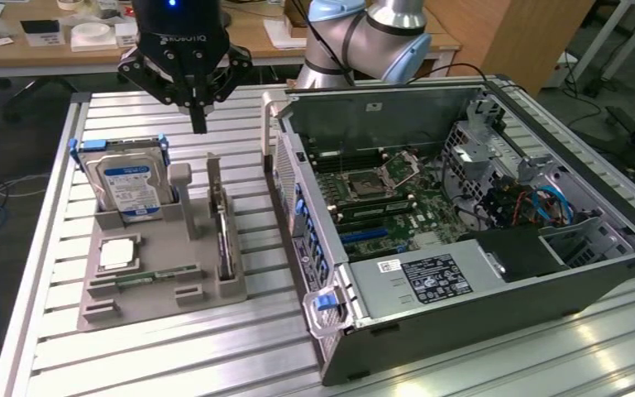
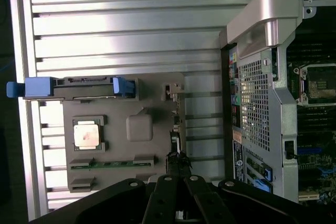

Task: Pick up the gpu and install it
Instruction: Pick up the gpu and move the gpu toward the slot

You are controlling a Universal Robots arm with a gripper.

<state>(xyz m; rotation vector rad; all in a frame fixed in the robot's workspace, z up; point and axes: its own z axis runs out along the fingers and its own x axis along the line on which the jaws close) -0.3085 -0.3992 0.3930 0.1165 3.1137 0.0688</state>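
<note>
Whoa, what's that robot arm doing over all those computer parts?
The robot arm's gripper hangs above the table near the far end of the gray tray, with its fingers shut and holding nothing. The gpu stands on edge in its slot in the tray, not yet picked up, next to the hard drive. The open computer case lies on the exterior view's right.

I see shiny ribbed metal worktop, matt grey plastic parts tray, perforated sheet-metal computer case, matt black jaws
</note>
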